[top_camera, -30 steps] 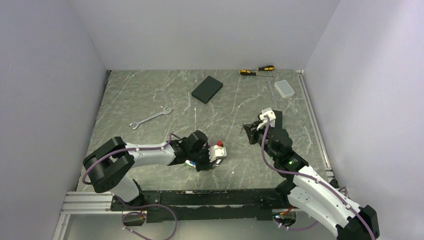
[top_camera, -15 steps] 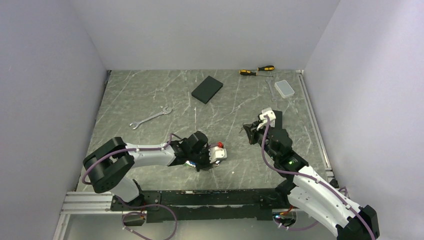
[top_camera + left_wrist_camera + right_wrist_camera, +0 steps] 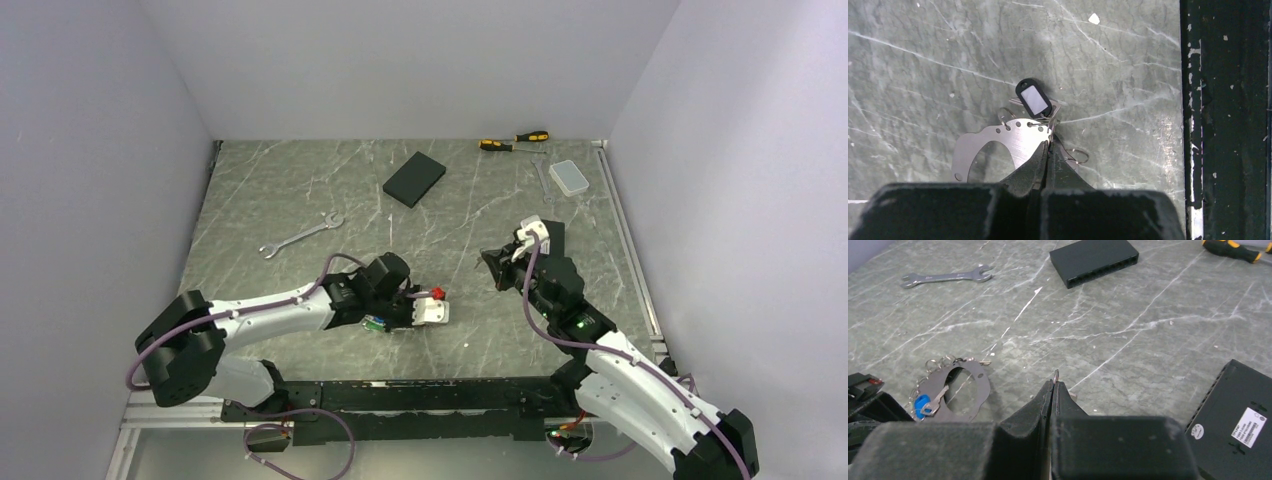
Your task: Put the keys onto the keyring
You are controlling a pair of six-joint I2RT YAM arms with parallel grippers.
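Pinching the keyring point(image 3: 1018, 137) at its edge with the left gripper point(image 3: 1048, 148), with jaws clenched tight on the flat silver metal. Held tilted above the table point(image 3: 923, 60), near the front edge, at about 6 o'clock in the top view. Shaped like a flat loop with one big hole in the middle and a row of tiny holes along the rim. Touching a black key point(image 3: 1033, 98) at 12 o'clock from the left fingertips point(image 3: 1037, 156), with its tag head pointing to 11 o'clock. Showing little wire rings point(image 3: 1006, 115) at the rim too, one at 10 o'clock from the tips and one at 3 o'clock.

Seen from the right wrist: a blue key point(image 3: 922, 403) at 8 o'clock at the left rim of the keyring. Peeking out under the left gripper in the top view, a bit of green tag point(image 3: 376, 322).

Squeezing a small ring point(image 3: 1056, 373) with the right gripper point(image 3: 1054, 386), with jaws shut on it so only its top pokes out. Cannot tell if a key hangs from it. Held between 1 and 2 o'clock from the left gripper, well apart from the keyring.

Farther back on the table: wrench point(image 3: 948, 276) at 10 o'clock, black box point(image 3: 1094, 261) at 12 o'clock, screwdrivers point(image 3: 513, 140) at 1 o'clock by the back wall, clear box point(image 3: 571, 177) at 2 o'clock.
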